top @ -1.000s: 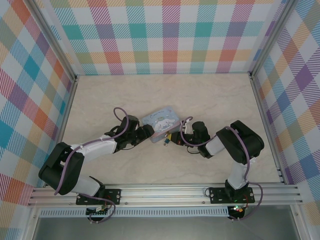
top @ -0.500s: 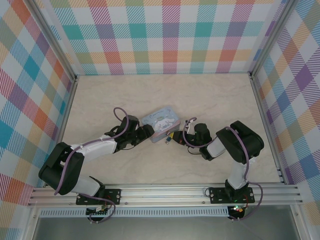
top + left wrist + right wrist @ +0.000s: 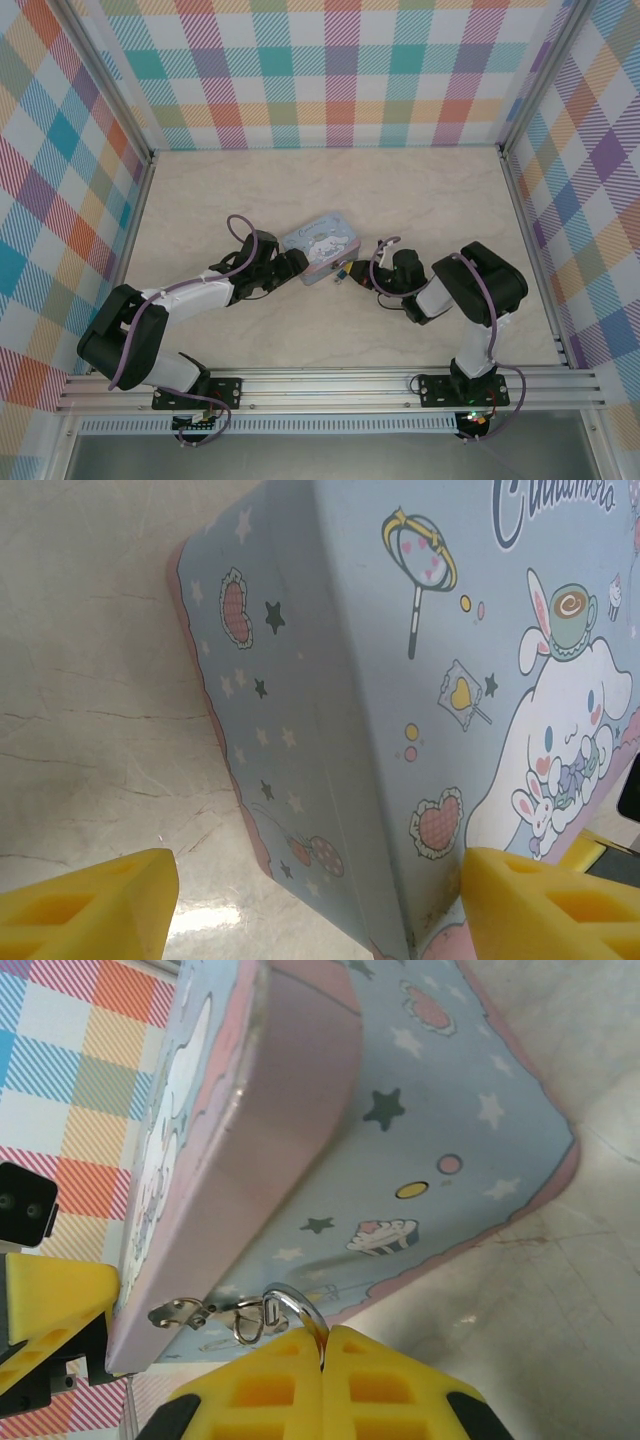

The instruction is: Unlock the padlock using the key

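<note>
Right hand [image 3: 322, 1385], bottom centre of its wrist view: yellow fingers pressed together on the thin silver shackle of the tiny padlock [image 3: 296, 1310], whose body hangs outside them. The shackle hooks a small silver hasp [image 3: 180, 1311] on the side of the pale blue rectangular tin with a cartoon picture [image 3: 420, 1130]. Left hand [image 3: 320, 910]: fingers spread wide astride the tin's near corner, contact not discernible; overhead, the tin lies centre frame on the cream marbled bench [image 3: 420, 190], the padlock at its lower right corner.
</note>
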You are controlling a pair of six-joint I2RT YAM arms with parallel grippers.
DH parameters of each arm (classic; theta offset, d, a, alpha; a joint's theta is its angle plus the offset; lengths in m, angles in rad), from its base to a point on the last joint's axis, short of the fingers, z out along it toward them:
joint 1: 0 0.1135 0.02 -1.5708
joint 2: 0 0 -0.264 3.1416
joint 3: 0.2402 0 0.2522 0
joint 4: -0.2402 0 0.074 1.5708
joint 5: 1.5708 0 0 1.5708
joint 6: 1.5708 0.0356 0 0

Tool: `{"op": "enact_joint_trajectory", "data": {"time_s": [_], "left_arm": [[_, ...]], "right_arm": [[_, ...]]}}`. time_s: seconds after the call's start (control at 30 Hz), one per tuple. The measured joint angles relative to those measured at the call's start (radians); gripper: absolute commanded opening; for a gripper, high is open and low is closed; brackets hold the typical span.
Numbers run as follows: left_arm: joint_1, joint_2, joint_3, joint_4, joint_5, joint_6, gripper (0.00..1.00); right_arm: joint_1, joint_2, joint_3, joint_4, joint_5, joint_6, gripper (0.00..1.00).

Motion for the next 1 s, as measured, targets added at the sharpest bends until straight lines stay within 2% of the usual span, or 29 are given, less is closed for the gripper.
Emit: {"op": "enact_joint_trajectory", "data": {"time_s": [0.23,0.43,0.67,0.83,1.0], "left_arm": [[0.003,-0.005,0.016,-0.039,-0.011,0.009,0.75],[0.028,-0.005,0.031,-0.069,0.000,0.028,0.74],[0.090,0.018,0.071,-0.106,0.014,0.063,0.71],[0.116,0.064,0.126,-0.127,0.022,0.099,0.70],[0.142,0.119,0.196,-0.155,0.022,0.154,0.70]], "right_arm": [[-0.005,-0.108,-0.029,-0.085,0.026,-0.045,0.04],[-0.005,-0.301,-0.034,-0.280,0.040,-0.129,0.04],[-0.005,-0.566,0.019,-0.708,0.074,-0.283,0.05],[-0.005,-0.698,0.104,-1.010,0.102,-0.378,0.05],[-0.005,-0.784,0.150,-1.245,0.114,-0.408,0.05]]}}
